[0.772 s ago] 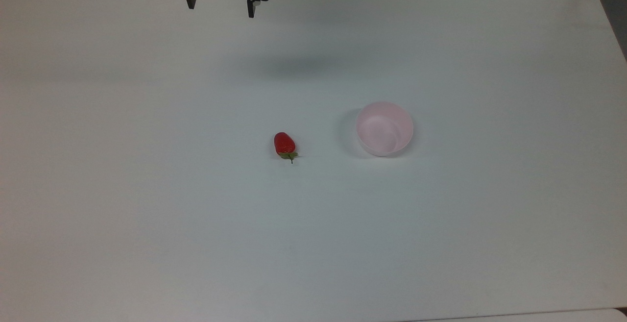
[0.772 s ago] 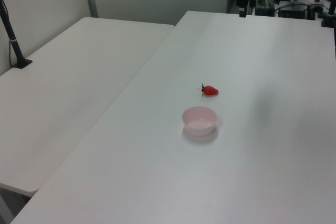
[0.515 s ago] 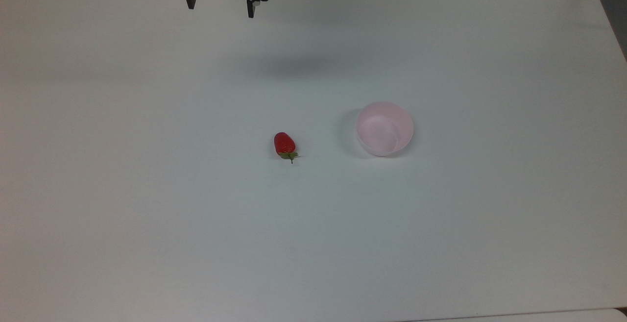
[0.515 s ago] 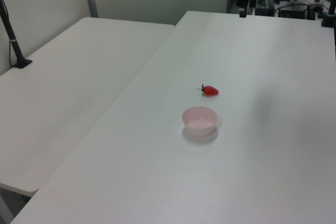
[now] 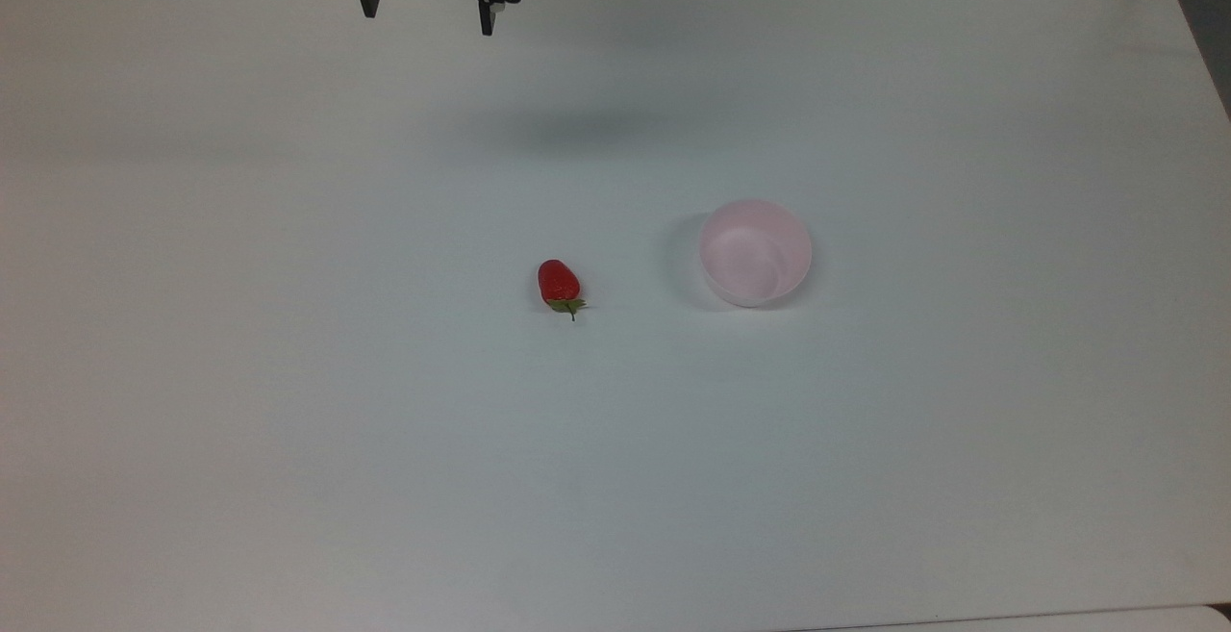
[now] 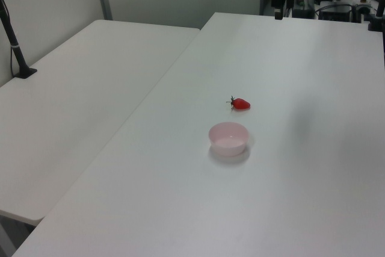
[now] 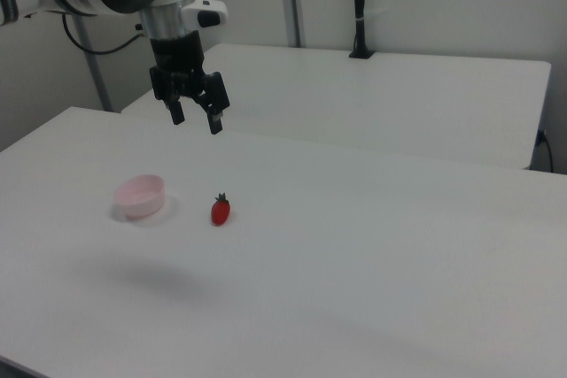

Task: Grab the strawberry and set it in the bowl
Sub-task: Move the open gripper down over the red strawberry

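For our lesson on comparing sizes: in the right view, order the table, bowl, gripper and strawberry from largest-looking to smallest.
1. table
2. gripper and bowl: alike, and the gripper's distance from the camera is unclear, so unranked
3. strawberry

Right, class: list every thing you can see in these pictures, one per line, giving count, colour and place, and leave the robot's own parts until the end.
strawberry: one, red with green stem, lying on the table, apart from the bowl, on the top view's left of it
bowl: one, pale pink, upright, empty
table: one, white, under both
second table: one, white, alongside
black post: one, on the second table
gripper: one, black, open, raised above the table, holding nothing
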Robot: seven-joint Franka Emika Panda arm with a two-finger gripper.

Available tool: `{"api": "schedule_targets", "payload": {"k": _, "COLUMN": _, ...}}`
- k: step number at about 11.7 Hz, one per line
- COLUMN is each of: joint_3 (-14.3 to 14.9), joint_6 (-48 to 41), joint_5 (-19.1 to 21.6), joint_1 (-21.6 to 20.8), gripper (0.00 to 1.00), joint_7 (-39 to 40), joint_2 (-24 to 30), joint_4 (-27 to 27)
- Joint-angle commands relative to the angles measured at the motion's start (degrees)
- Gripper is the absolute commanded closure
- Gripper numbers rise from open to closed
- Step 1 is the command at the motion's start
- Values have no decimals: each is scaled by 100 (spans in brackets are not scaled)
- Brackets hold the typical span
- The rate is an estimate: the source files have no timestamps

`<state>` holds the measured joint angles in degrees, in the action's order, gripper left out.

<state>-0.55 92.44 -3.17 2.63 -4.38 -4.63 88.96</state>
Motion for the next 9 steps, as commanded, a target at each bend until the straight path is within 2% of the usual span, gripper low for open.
{"api": "schedule_targets", "payload": {"k": 1, "joint_3": -24, "joint_6": 239, "joint_5": 97, "joint_1": -16, "gripper": 0, "joint_7": 270, "joint_2": 16, "joint_4": 157}}
{"api": "schedule_targets", "payload": {"k": 6, "joint_3": -50, "joint_6": 1037, "joint_5": 106, "joint_1": -359, "gripper": 0, "joint_7": 298, "joint_2": -608, "joint_4": 174}}
{"api": "schedule_targets", "payload": {"k": 9, "joint_3": -50, "joint_6": 1749, "joint_5": -26, "joint_1": -631, "gripper": 0, "joint_7": 324, "joint_2": -1319, "joint_4": 166}}
